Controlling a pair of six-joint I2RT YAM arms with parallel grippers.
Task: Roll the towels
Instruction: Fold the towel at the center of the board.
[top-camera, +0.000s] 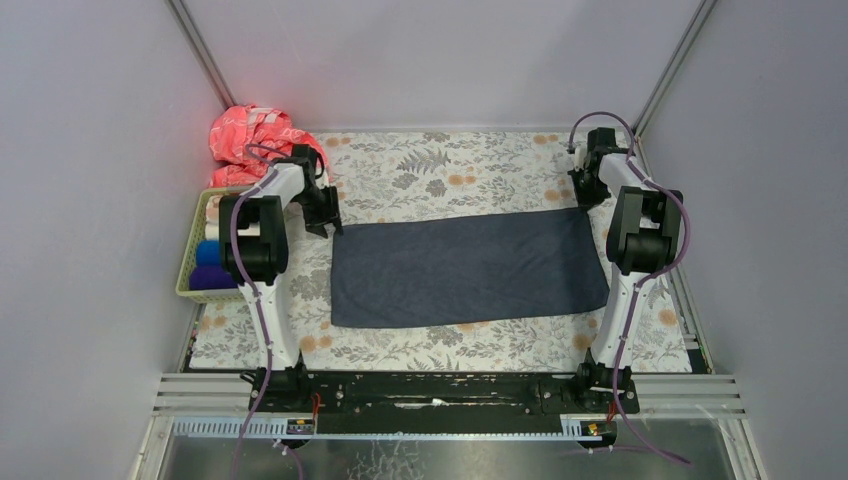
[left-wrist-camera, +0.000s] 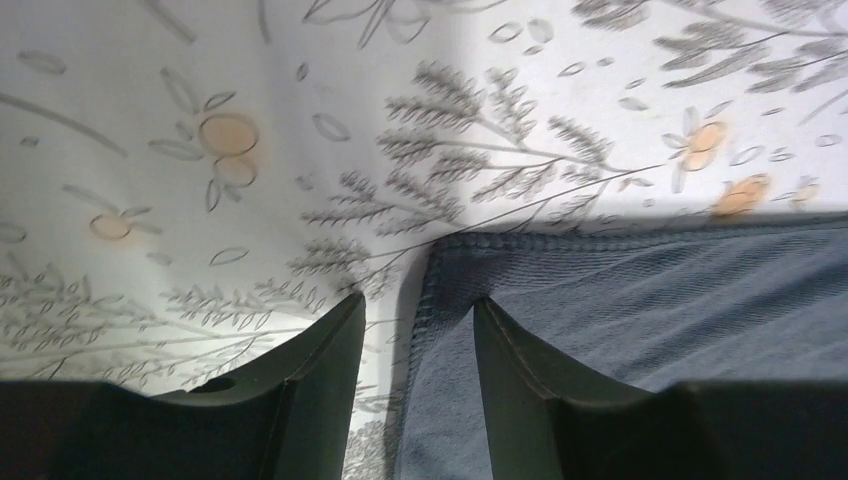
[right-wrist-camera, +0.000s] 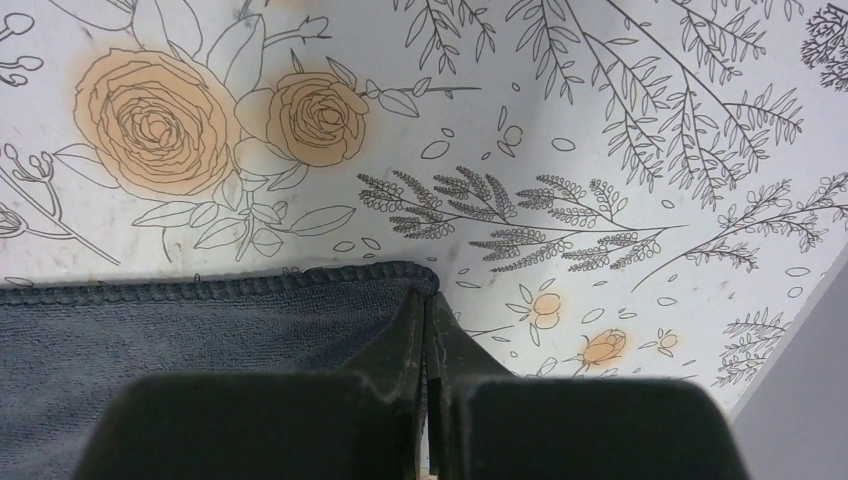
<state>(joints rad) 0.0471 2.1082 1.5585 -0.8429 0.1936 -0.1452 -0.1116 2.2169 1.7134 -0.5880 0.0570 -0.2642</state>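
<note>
The big dark grey-blue soft towel (top-camera: 468, 268) lies flat on the flowery cover (top-camera: 440, 170). Each far corner has a gripper, likely to start rolling: the left gripper (left-wrist-camera: 418, 305) spread around its corner, the right gripper (right-wrist-camera: 425, 300) pressed together, seemingly pinching cloth.

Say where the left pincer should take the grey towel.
Its far-left corner, from above: the towel lies flat, and the left pincer stands open astride the hemmed left edge there. The right pincer pinches the far-right corner, so both could lift evenly.
</note>
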